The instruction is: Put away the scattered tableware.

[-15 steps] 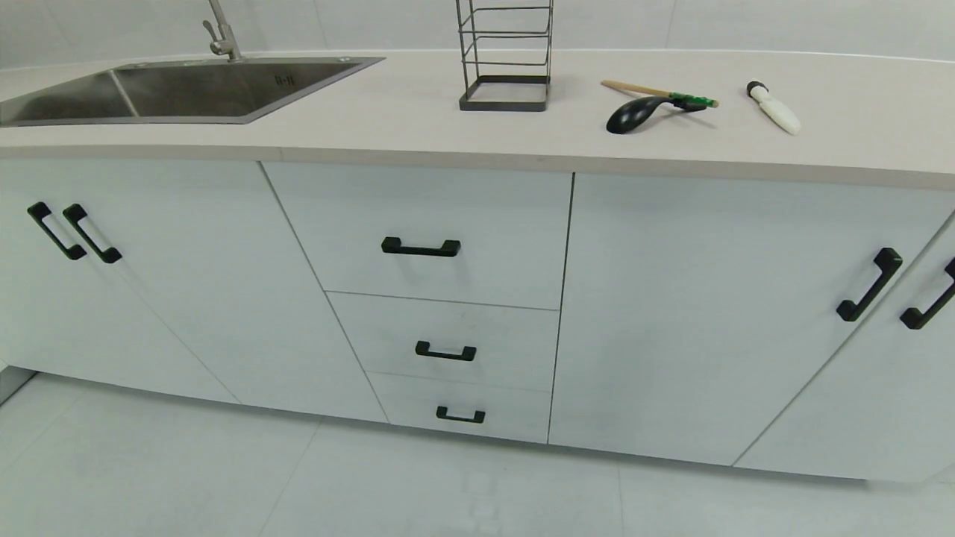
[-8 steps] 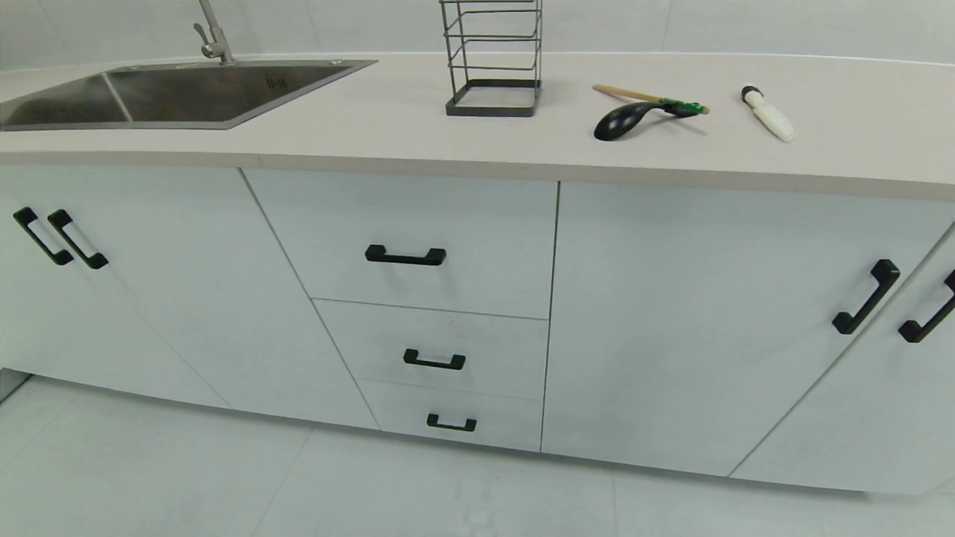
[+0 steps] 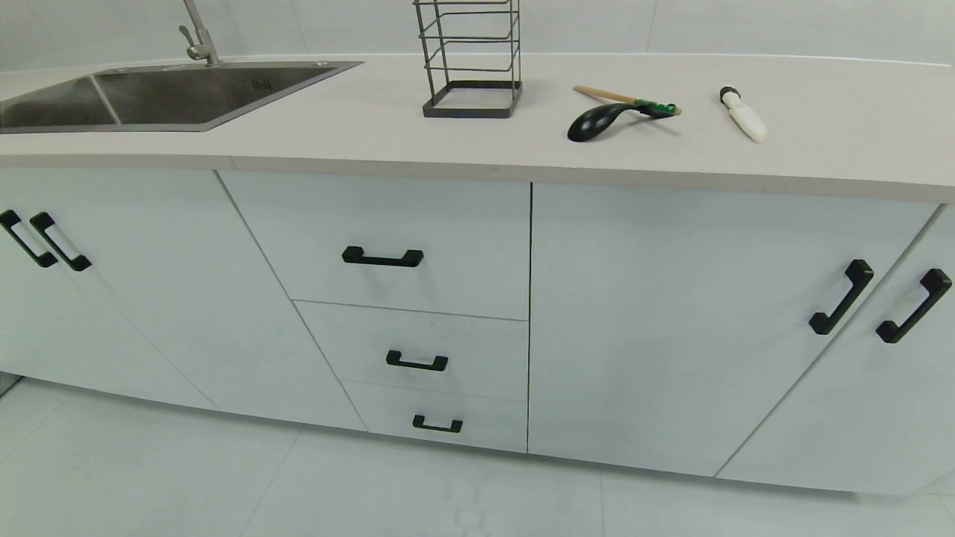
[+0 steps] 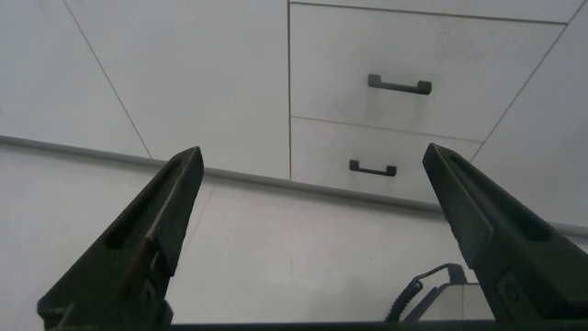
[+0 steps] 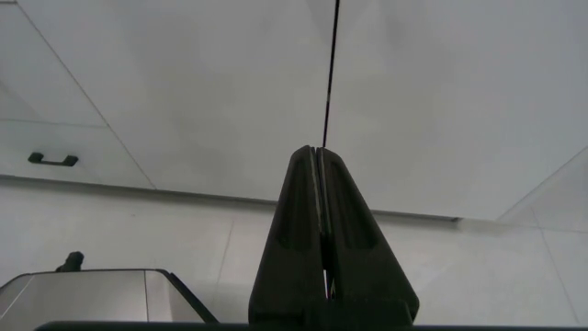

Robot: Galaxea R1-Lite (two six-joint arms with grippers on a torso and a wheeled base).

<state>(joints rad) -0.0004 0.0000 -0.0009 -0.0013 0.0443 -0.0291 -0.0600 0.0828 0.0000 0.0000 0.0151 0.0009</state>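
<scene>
the counter (image 3: pixel 336 142) runs across the head view above the cabinet fronts (image 3: pixel 671 298). the step in hand looks like the approach: nothing is grasped, and both arms hang low, facing the cabinet fronts and the floor. the sink (image 3: pixel 171 93) sits at the left end, well apart from the work. the wire rack (image 3: pixel 470 63) stands upright near the middle, toward the back, and seems the likely home for the pieces. the robot would do well to settle where both the rack and the tableware to its right fall within reach. the left jaws are spread wide and hold nothing. the right jaws are pressed together, empty, and would need to part before any pick. the black spoon (image 3: pixel 597 121) lies nearest the rack, bowl toward the front edge. its handle meets the green end of the wooden-handled utensil (image 3: pixel 608 95), and i cannot tell which lies on top, so a straight, slow lift of the spoon seems wise, to avoid dragging the other along. the white-handled piece (image 3: pixel 744 121) lies alone farther right, a simple separate grab across its width
</scene>
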